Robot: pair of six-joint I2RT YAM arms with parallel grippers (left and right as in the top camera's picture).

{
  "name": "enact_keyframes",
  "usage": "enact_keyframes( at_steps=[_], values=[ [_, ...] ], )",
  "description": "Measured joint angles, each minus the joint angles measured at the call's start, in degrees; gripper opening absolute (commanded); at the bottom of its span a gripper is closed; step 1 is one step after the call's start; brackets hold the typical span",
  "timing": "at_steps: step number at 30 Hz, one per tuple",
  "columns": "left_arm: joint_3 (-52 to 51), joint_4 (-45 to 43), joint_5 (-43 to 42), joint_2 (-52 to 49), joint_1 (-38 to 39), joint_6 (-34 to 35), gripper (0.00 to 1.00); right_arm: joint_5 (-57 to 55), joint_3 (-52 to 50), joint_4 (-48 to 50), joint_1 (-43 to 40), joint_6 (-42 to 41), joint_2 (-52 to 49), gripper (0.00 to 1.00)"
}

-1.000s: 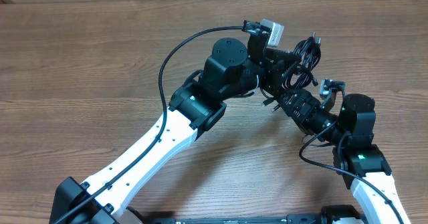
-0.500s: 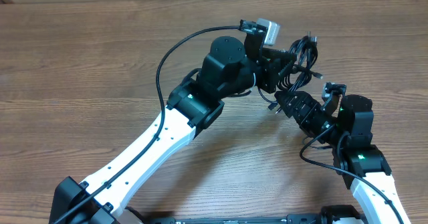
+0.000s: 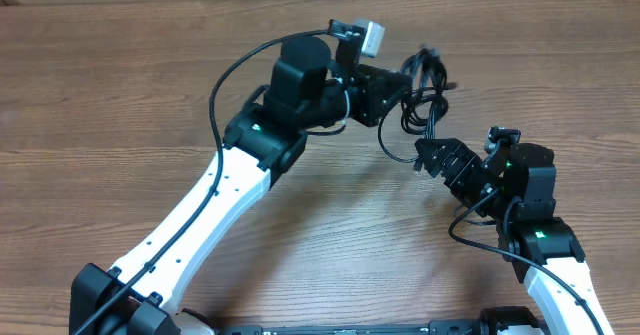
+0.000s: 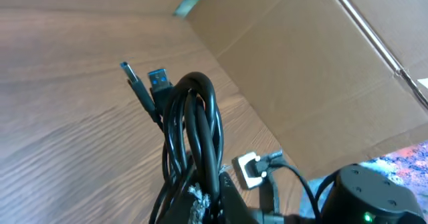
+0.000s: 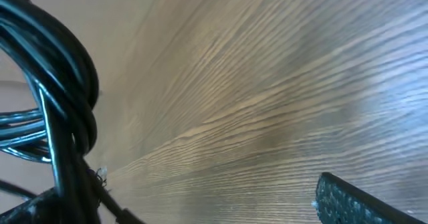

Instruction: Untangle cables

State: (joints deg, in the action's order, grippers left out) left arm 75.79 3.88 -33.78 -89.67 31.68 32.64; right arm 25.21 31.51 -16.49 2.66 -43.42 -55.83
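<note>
Leftward and toward the far side of the table [image 3: 120, 95], the left gripper [image 3: 400, 88] is now found shifted from where it was a second ago, and the cables [image 3: 425, 83] are carried along with it. A second ago the bundle was pressed close against the right gripper [image 3: 428, 156]; now the two are still seen close together in the overhead view.

The left gripper is clamped tight on the cables. In the left wrist view the black loops [image 4: 195, 127] are seen rising out of its grip, and two plugs [image 4: 158, 79] are poked out free at the top, with a cardboard wall [image 4: 301, 63] behind them. The bundle appears to be held up off the wood, though this cannot be fully confirmed.

The right gripper is spread wide and nothing is held in it. In its own wrist view the cables [image 5: 63, 110] are seen off to the left edge, near but not between its fingers.

As for the task, little seems to be gained yet: the loops are bunched together and no strand is drawn out. A free plug end could probably be taken by the right gripper next, but the loops may be tightened if the wrong strand is pulled.
</note>
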Motion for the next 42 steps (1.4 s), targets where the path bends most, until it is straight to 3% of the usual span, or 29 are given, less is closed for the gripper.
enact_keyframes(
  at_steps=[8,27,34,42],
  values=[
    [0.0,1.0,-4.5,0.0,-2.2,0.0,0.04,-3.0,0.0,-1.4,0.0,0.0,0.0,1.00],
    [0.0,1.3,-5.7,0.0,-2.2,0.0,0.04,-11.8,0.0,-5.6,0.0,1.4,0.0,1.00],
    [0.0,2.1,-5.7,0.0,-2.6,-0.5,0.04,-6.2,0.0,-1.9,0.0,7.3,-0.1,1.00],
    [0.0,6.5,-9.1,0.0,-6.3,-1.4,0.04,13.8,0.0,6.0,0.0,21.3,-0.2,1.00]
  ],
)
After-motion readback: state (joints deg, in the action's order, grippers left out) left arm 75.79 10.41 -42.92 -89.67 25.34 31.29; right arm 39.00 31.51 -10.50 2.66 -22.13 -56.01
